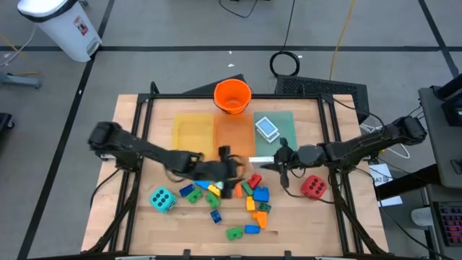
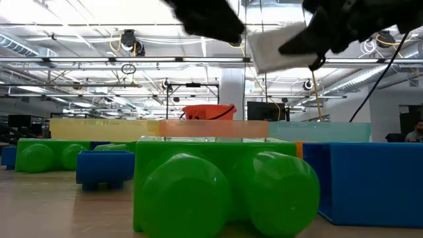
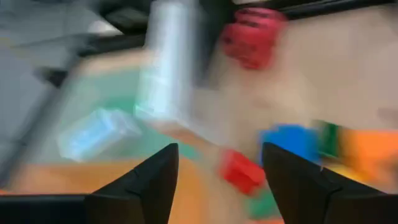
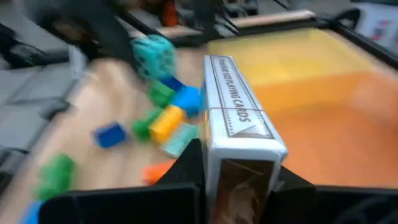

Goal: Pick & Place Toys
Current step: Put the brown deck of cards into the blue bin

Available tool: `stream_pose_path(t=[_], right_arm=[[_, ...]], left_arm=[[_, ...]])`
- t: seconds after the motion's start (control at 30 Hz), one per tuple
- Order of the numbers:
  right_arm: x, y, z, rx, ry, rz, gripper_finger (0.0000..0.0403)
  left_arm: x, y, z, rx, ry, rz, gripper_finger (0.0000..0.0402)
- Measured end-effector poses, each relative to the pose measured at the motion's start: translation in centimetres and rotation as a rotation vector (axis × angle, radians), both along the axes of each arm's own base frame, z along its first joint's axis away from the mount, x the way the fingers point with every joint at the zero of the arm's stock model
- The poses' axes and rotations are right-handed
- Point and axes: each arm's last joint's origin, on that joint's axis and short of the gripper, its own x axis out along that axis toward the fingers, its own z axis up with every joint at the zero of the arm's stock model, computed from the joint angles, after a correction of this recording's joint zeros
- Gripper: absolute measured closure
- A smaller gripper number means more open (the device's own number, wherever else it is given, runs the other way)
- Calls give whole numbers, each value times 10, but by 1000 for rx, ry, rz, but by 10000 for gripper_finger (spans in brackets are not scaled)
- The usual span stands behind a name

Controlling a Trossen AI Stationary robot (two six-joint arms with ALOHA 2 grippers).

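Note:
A white card pack [image 1: 261, 159] hangs above the table's middle, with my right gripper [image 1: 274, 160] shut on it; the right wrist view shows it close up [image 4: 239, 106]. My left gripper [image 1: 229, 162] hovers open over the pile of coloured bricks [image 1: 245, 195], nothing between its fingers [image 3: 221, 152]. A second card pack [image 1: 267, 128] lies flat on the green tray [image 1: 285, 119]. The red die [image 1: 312, 186] sits at the right and the teal die [image 1: 162, 199] at the left, both on the wood. My right gripper pinches the card pack's near end [image 4: 242, 146] between its two fingers, one on each broad face. The fingers come almost level from the table's right and lie along the pack. The pack stands on edge, sticks out toward the left arm, and is clear of the table.
The orange bucket [image 1: 232, 96] stands at the far edge behind the orange tray [image 1: 232, 131]. A black frame [image 1: 144, 123] runs round the table. A large green brick [image 2: 225, 192] lies near the front edge. Bare wood lies at the front left.

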Motion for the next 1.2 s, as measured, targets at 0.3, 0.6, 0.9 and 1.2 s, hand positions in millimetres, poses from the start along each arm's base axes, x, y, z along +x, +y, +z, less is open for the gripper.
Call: stream_pose_path(t=[0.3, 0.6, 0.9, 1.2], right_arm=[[-7, -9, -3, -244, 78, -137, 375], [0, -65, -26, -671, 392, -352, 368], [7, -122, -57, -718, 594, -398, 369], [9, -129, -68, -751, 650, -377, 313]], left_arm=[[-57, 27, -18, -200, -304, 100, 153], [-63, 30, -23, -213, -344, 116, 136], [-63, 30, -23, -213, -342, 120, 153], [-64, 30, -25, -206, -320, 122, 155]])
